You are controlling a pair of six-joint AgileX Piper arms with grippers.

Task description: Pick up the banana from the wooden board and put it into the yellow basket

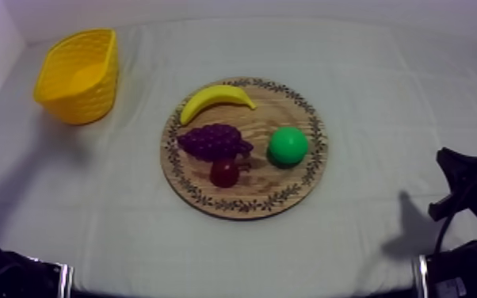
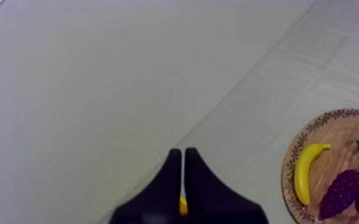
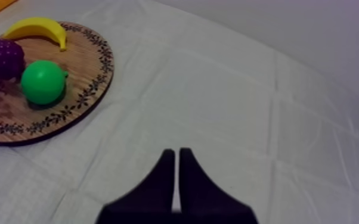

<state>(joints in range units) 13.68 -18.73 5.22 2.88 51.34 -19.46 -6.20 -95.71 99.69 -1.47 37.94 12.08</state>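
Showing from above, basket (image 1: pixel 77 105), banana (image 1: pixel 214 99) on board (image 1: pixel 285 184)

Nothing readable is showing anywhere. Board (image 1: pixel 244 208) rim is carrying a leafy pattern, not letters. Basket (image 1: pixel 75 75) and surface (image 1: pixel 384 87) are bearing no print, label, number or sign.

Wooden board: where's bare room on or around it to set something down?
On the wooden board, bare wood lies behind and in front of the pear; the banana, grapes and small red fruit crowd its left half. The cloth is bare right of the board, in front of it, and between it and the yellow basket.
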